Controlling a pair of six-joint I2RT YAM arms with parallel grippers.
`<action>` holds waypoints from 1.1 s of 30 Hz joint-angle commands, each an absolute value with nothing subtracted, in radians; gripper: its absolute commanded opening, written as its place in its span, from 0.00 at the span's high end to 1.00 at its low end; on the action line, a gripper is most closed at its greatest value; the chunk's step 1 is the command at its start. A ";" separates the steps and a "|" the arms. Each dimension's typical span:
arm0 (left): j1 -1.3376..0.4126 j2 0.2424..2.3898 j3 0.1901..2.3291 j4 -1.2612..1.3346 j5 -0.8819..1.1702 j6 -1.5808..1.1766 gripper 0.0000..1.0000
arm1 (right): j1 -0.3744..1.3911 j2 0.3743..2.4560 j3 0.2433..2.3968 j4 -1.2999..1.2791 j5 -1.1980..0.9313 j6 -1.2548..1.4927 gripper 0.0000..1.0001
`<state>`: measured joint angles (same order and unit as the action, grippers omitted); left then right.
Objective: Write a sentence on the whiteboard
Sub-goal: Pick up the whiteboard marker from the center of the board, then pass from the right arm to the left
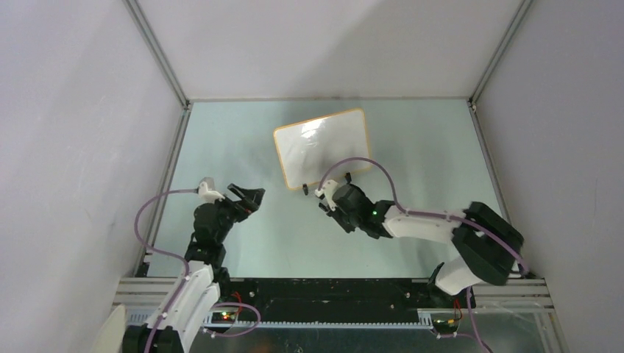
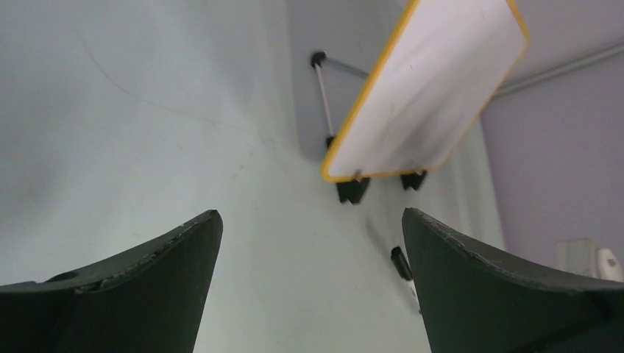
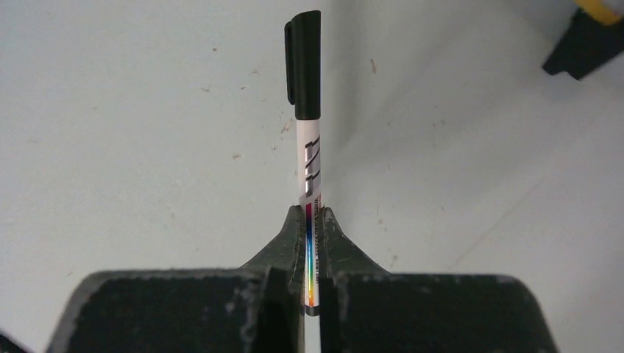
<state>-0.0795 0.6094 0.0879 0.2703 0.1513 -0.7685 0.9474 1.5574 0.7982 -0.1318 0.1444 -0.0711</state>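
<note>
White surface: whiteboard (image 1: 321,147), blank, propped at a tilt on black clip feet (image 2: 353,190), far middle of the table (image 1: 221,132).
Handling: looks light and stiff, likely to skid or tip under pen pressure; steady it by the orange frame.
Marker (image 3: 309,147): slim, slick, cap on.
Right gripper (image 3: 313,220): pinched on the Marker's barrel, just near of the board.
Left gripper (image 2: 309,220): fingers wide, holding nothing, near left.

Pretty bare setup: a pale mint-green counter (image 1: 412,140) boxed in by plain matte greyish walls on the left (image 1: 73,132), far (image 1: 324,44) and right (image 1: 566,110). Silver metal struts (image 1: 157,51) run up the far corners. Soft even light, and a few faint scuffs on the surface.
</note>
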 commanded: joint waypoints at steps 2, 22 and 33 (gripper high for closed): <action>-0.192 0.702 0.148 0.393 0.266 -0.978 0.02 | 0.938 1.304 0.675 0.060 0.094 -0.013 1.00; -0.620 1.040 0.310 0.784 0.149 -1.013 0.34 | 0.751 1.097 0.532 0.256 -0.458 0.137 1.00; -0.684 1.180 0.328 0.936 0.177 -1.063 0.43 | 0.723 1.107 0.531 0.265 -0.475 0.157 1.00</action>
